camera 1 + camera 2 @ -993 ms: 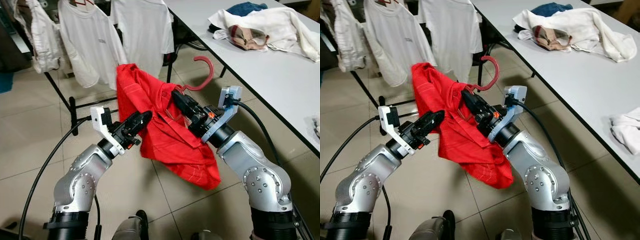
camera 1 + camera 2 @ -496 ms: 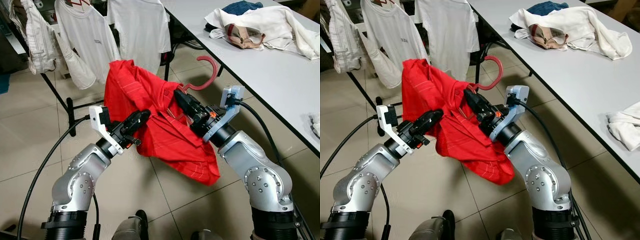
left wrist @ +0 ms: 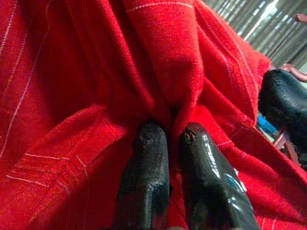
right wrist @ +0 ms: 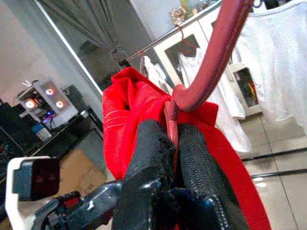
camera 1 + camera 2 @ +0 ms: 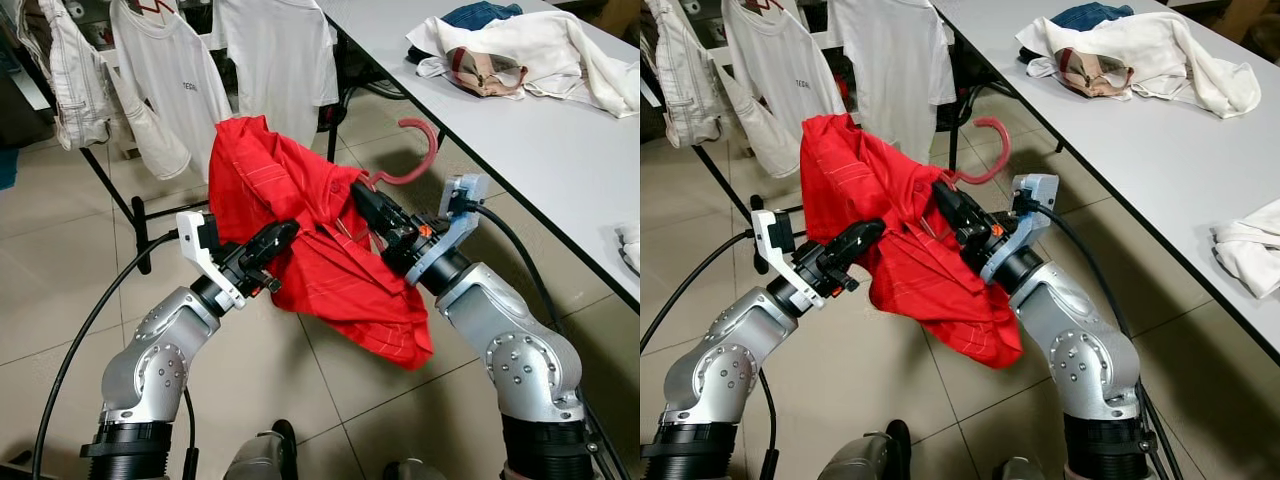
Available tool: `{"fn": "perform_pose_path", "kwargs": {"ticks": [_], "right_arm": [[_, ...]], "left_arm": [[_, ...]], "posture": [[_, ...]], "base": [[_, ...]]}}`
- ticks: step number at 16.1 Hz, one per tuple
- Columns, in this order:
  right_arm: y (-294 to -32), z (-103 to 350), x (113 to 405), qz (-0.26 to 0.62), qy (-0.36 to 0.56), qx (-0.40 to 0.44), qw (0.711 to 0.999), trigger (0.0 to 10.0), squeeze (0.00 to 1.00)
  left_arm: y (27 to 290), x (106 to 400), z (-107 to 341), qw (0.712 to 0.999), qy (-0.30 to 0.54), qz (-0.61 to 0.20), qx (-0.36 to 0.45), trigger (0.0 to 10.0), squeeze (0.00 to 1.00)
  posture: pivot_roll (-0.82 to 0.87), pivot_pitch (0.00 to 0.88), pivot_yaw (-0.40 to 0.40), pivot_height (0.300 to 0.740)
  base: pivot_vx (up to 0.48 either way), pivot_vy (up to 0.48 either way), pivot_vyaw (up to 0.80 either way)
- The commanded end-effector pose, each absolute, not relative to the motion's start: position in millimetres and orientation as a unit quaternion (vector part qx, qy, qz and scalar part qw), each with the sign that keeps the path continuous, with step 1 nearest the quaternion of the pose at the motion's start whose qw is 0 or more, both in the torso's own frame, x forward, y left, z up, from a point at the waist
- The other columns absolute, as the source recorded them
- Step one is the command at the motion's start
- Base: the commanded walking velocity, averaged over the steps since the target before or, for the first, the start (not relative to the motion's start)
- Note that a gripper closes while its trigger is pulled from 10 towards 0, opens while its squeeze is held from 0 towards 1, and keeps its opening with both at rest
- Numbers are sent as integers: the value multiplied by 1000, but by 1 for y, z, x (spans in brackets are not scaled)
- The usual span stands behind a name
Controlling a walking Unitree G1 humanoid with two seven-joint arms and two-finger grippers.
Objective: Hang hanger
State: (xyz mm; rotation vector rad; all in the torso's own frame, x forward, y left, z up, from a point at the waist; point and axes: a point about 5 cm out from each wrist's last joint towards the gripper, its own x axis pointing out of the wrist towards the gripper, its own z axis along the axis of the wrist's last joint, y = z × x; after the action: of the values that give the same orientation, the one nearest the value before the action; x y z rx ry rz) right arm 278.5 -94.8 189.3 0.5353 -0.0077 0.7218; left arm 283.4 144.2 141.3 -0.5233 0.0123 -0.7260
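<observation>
Red shirt [image 5: 300,230] on pink hanger [image 5: 405,165] — right gripper [image 5: 362,200] clamps its neck, hook pointing up-forward toward clothes rack [image 5: 130,200]; left gripper [image 5: 275,238] pinches fabric.

head cams: looked forward and down from above both arms, same scene slightly offset | left wrist cam: super close on the red shirt [image 3: 72,96] | right wrist cam: close, aimed up along the hanger [image 4: 211,62] | all shared the shirt
</observation>
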Motion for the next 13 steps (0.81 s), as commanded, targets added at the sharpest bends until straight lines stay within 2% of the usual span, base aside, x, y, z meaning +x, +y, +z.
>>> {"fn": "perform_pose_path", "kwargs": {"ticks": [1, 2, 4, 7, 10, 13], "right_arm": [[-97, 187, 282, 322, -4, 246, 914, 0, 0], [-107, 183, 292, 257, -3, 239, 936, 0, 0], [-125, 182, 304, 177, -15, 237, 955, 0, 0], [-129, 184, 307, 164, -23, 226, 960, 0, 0], [-112, 198, 300, 233, -54, 275, 931, 0, 0], [-93, 208, 281, 359, -57, 302, 881, 0, 0]], "left_arm": [[144, 283, 143, 906, 8, -351, -235, 0, 0], [147, 280, 144, 910, 8, -346, -231, 0, 0], [153, 275, 144, 914, 8, -339, -222, 0, 0], [157, 270, 141, 920, 20, -340, -192, 0, 0], [157, 276, 132, 936, 42, -315, -150, 0, 0], [157, 293, 131, 950, 41, -276, -138, 0, 0]], "posture": [[-69, 144, 52, 740], [-68, 144, 51, 740], [-64, 144, 48, 740], [-62, 146, 46, 740], [-65, 140, 43, 740], [-73, 133, 46, 740]], "base": [[0, 0, 0], [0, 0, 0], [0, 0, 0], [0, 0, 0], [0, 0, 0], [0, 0, 0]]}}
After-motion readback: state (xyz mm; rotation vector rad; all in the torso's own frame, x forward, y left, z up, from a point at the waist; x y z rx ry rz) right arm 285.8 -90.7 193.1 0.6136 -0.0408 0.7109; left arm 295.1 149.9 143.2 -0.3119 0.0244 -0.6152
